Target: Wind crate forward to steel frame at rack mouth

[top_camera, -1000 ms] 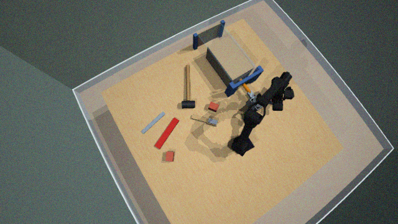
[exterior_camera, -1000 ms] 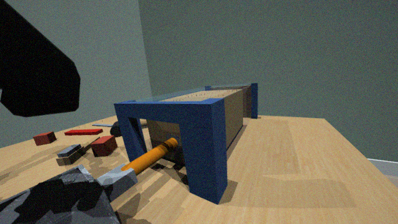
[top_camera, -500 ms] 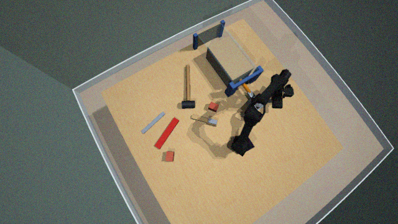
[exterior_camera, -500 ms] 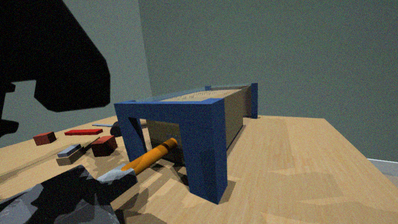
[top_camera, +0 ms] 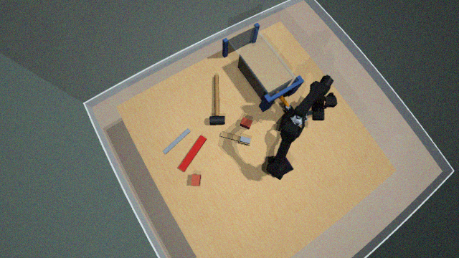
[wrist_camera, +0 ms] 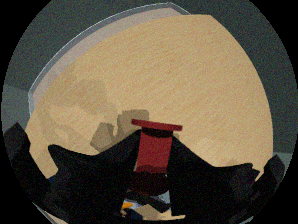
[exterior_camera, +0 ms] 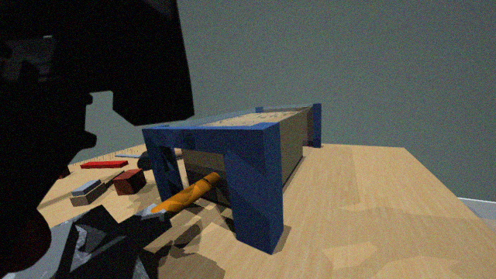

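The crate (top_camera: 267, 66) (exterior_camera: 292, 155) sits flat in the clear-panelled cubby, its front behind the blue steel frame (top_camera: 285, 89) (exterior_camera: 253, 174). Any small gap there is hard to judge. An orange strap (top_camera: 283, 99) (exterior_camera: 190, 195) runs from the crate front through the mouth to the grey winch (top_camera: 297, 120) (exterior_camera: 153, 212). My gripper (wrist_camera: 153, 135) is shut on the red grip of the winch handle (wrist_camera: 154, 157), over the winch. The arm covers much of the winch, and the key and hole are hidden.
A black-headed hammer (top_camera: 216, 120), a red block (top_camera: 246, 122) (exterior_camera: 129, 181) and a metal-ended tool (top_camera: 244, 140) (exterior_camera: 86, 187) lie left of the winch in the top view. Farther left are a red bar (top_camera: 192, 153) (exterior_camera: 104, 164), a grey strip (top_camera: 176, 141) and another red block (top_camera: 196, 180).
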